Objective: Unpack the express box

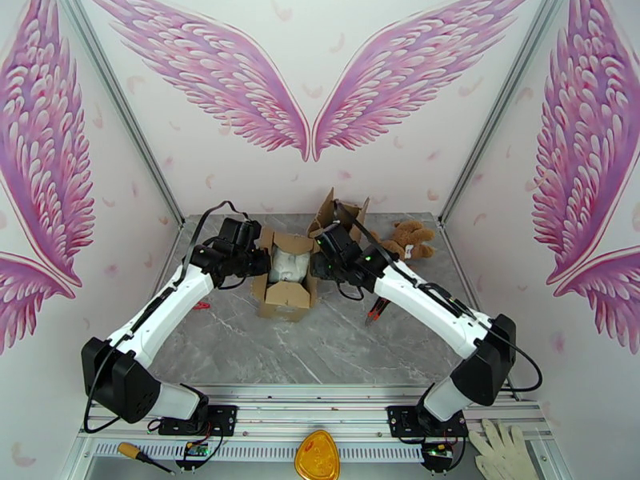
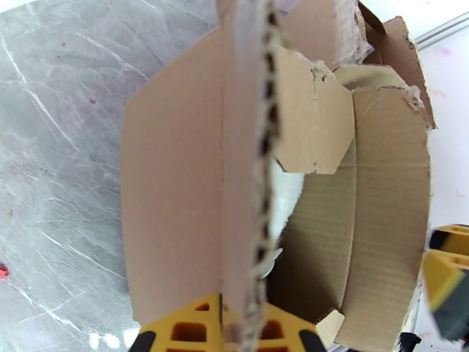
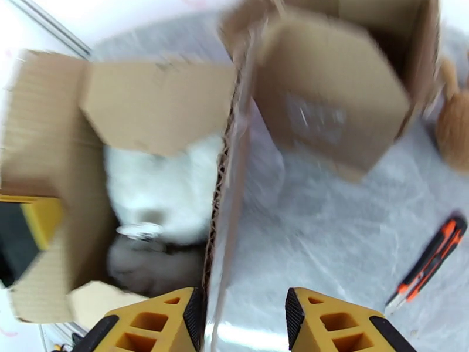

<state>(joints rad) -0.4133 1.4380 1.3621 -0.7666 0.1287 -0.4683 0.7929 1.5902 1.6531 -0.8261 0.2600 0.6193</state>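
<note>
Two claws flank the load. The left claw (image 2: 240,317) is pinched tight on an upright wall of the express box (image 1: 286,296). The right claw (image 3: 246,315) stands apart, astride the opposite wall, with one finger close against the card. The box sits open near the middle of the worktop (image 1: 344,354), a brown corrugated thing with splayed flaps and torn edges. It is likely light and stiff but easily creased, so the wall rims seem the best holds. Inside lies a white plush toy (image 3: 170,183), probably soft and squashable; its bulk looks safest to grab.

White arms (image 1: 164,310) with black joints, looping black cables and yellow, black-padded jaws.
</note>
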